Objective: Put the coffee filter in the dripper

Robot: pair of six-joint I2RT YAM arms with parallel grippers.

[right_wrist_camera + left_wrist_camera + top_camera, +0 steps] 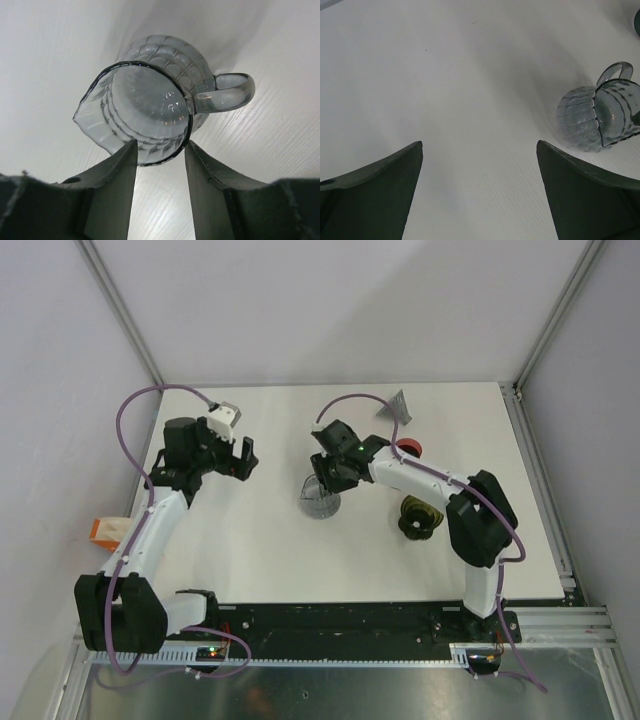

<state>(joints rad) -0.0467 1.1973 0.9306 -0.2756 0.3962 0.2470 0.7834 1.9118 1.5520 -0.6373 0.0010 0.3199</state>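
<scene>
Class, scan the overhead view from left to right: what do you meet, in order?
Orange box → left gripper → glass jug → dark round object.

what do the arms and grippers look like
The left arm and right arm share white links and bulky black joints, each trailing a purple cable. The left gripper and right gripper have dark, wedge-shaped fingers.
</scene>
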